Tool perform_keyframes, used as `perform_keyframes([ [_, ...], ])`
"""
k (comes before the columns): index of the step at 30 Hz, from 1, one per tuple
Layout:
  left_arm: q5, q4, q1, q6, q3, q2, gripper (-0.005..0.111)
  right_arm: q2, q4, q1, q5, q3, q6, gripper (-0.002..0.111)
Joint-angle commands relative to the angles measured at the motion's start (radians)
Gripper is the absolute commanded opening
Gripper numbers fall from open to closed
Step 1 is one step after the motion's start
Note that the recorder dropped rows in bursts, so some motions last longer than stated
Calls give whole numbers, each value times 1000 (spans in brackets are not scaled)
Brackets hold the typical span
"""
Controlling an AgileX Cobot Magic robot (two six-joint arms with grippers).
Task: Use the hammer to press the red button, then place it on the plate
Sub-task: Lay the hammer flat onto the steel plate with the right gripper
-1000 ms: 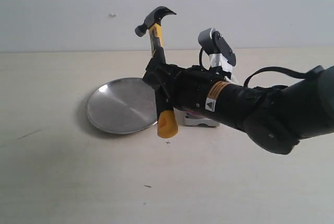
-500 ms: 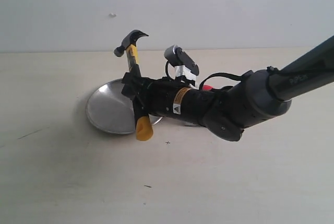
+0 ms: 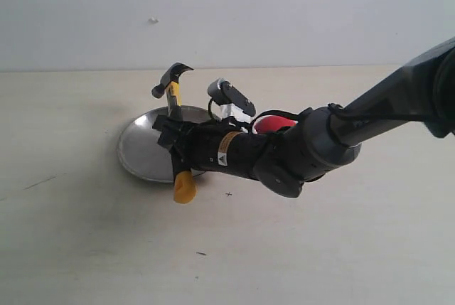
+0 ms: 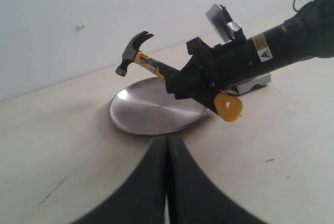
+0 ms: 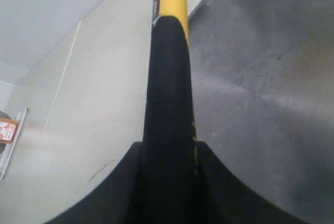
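Note:
My right gripper [image 3: 173,138] is shut on the black handle of the hammer [image 3: 170,79]. It holds the hammer nearly upright over the near right part of the silver plate [image 3: 138,152], dark head up and yellow end just past the plate's front rim. In the right wrist view the handle [image 5: 169,78] runs between the jaws with the plate [image 5: 261,78] beneath. The red button [image 3: 274,124] shows behind the right forearm, partly hidden. My left gripper [image 4: 167,139] is shut on nothing, high over the table in front of the plate [image 4: 151,112]; it sees the hammer [image 4: 134,51].
The right arm [image 3: 306,152] stretches from the right edge across the middle of the table. The button's grey base [image 4: 257,82] sits beside the plate under that arm. A pale wall closes the far side.
The right arm has swung left and down with the hammer, from above the button to above the plate. The red dome, covered before, now shows. The grip is unchanged.

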Motion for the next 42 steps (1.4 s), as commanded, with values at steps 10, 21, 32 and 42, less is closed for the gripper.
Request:
perform_keyframes([
  [10,-3,1,-2,-2,3,-7,0,-13,116,32,133,-74,-82,0],
  [21,-3,1,-2,-2,3,-7,0,-13,106,32,152,-74,-146,3],
  [32,-3,1,-2,-2,3,-7,0,-13,189,32,163,-74,-156,10],
  [42,-3,1,-2,-2,3,-7,0,-13,193,32,195,-74,-174,10],
])
